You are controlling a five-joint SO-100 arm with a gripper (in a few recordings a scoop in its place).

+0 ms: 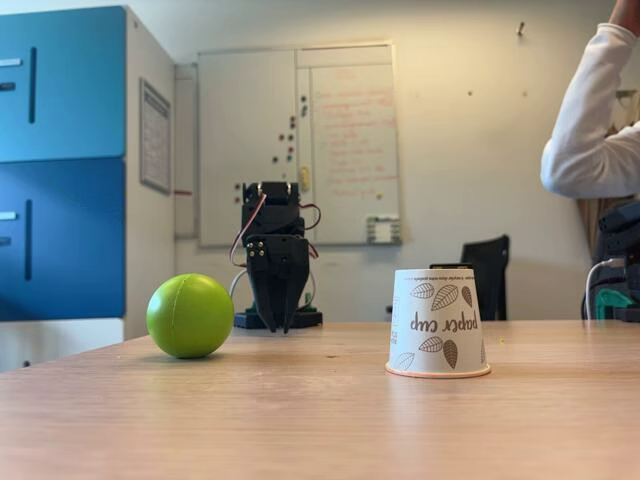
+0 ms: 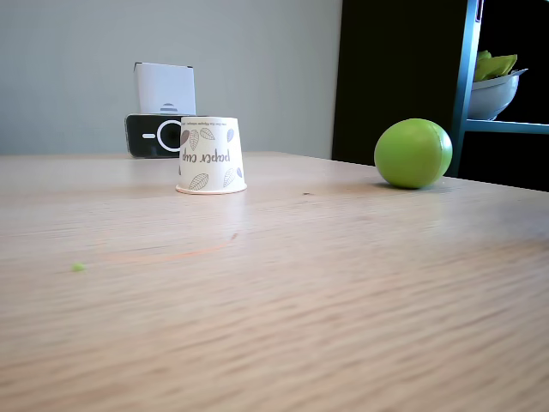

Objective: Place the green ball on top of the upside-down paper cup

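**Ball and cup sit apart on the worktop, arm folded at the far edge**

The green ball (image 1: 190, 316) rests on the wooden worktop (image 1: 320, 420), left of centre in a fixed view and well apart from the paper cup (image 1: 438, 322), which stands upside down to the right with its rolled rim flat on the wood (its brown "paper cup" lettering reads inverted). Neither touches anything but the worktop. Behind them, nearer the ball than the cup, the black arm is folded at the far edge, its gripper (image 1: 277, 322) hanging tips-down just above the surface; the fingers (image 1: 266, 305) look drawn close together around nothing, though from this angle I cannot tell for certain whether they are clenched or released. A whiteboard (image 1: 298, 140) hangs on the wall behind, blue cabinets (image 1: 62, 160) stand at the left, and a person's white sleeve (image 1: 590, 120) shows at the upper right.

In another fixed view the ball (image 2: 413, 153) lies to the right and the cup (image 2: 210, 155) to the left, again well apart.
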